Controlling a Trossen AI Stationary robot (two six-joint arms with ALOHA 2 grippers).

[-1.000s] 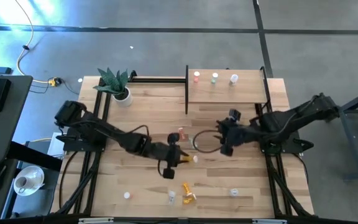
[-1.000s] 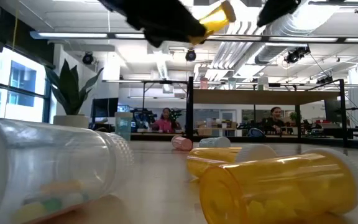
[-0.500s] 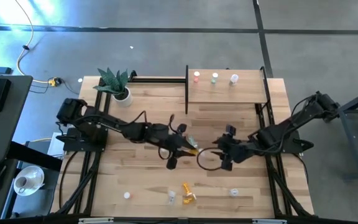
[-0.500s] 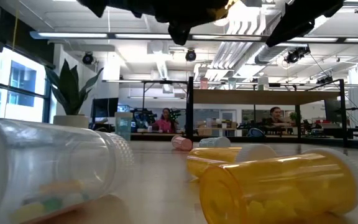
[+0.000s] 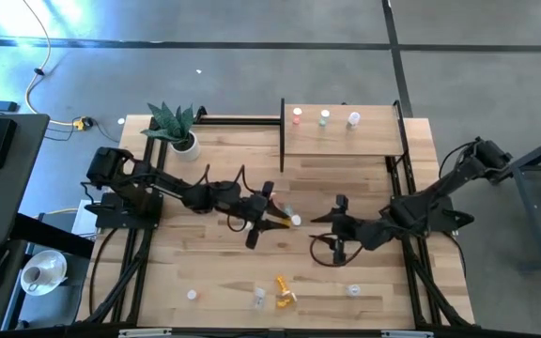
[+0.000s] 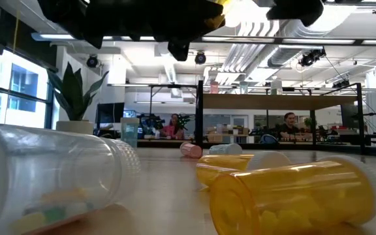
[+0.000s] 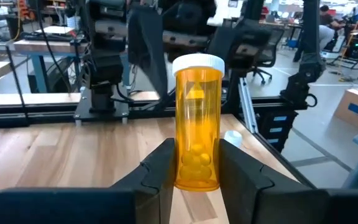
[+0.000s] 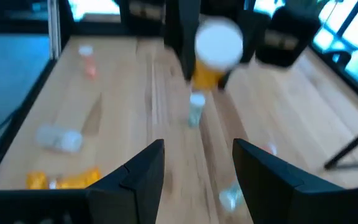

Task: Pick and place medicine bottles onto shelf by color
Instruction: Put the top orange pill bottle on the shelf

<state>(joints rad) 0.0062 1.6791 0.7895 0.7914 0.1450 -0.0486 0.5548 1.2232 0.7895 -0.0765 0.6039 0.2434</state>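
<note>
while left gripper (image 7: 196,171) clamps orange bottle (image 7: 197,121) mid-table, right gripper (image 8: 194,165) fingers apart, bare planks btwn them.

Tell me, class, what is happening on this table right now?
Two robot arms are sorting small pill bottles. The left hand grips an orange bottle with a white cap, held above the middle of the table. The right hand is open and empty, facing that bottle from close by. Three bottles already stand in a row on the shelf. Several more lie near the table's front edge, among them two orange ones.
</note>
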